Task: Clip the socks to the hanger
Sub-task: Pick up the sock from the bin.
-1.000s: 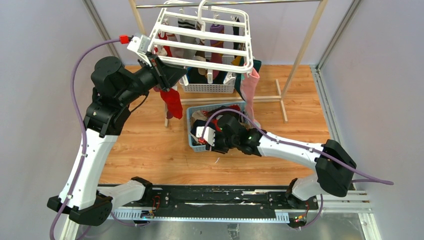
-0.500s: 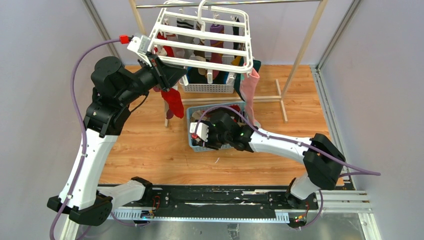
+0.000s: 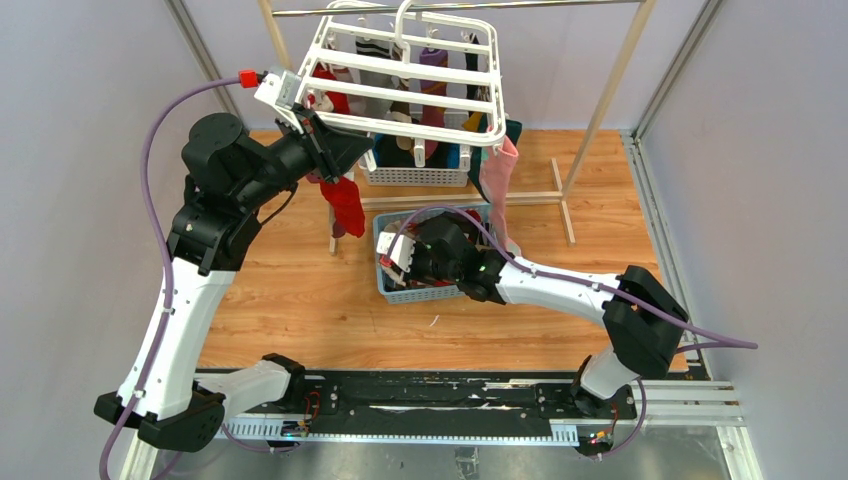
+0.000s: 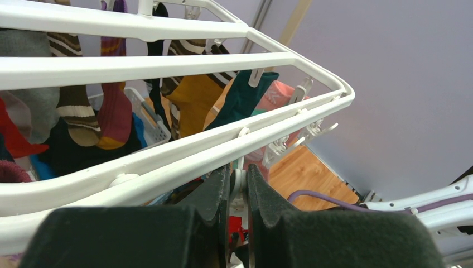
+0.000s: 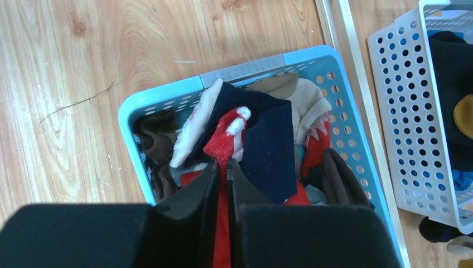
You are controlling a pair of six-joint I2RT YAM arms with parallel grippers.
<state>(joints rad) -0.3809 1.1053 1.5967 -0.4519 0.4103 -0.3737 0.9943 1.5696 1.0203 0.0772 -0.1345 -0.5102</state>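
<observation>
roughly midway: hanger [image 4: 139,66] held many socks [image 4: 192,95], basket [image 5: 162,92] held more; left gripper [image 4: 238,187] pinched a clip [image 4: 237,176], right gripper [image 5: 224,166] clamped a red sock [image 5: 226,142].

Blue basket [image 5: 167,92] near white basket [image 5: 413,111]
</observation>
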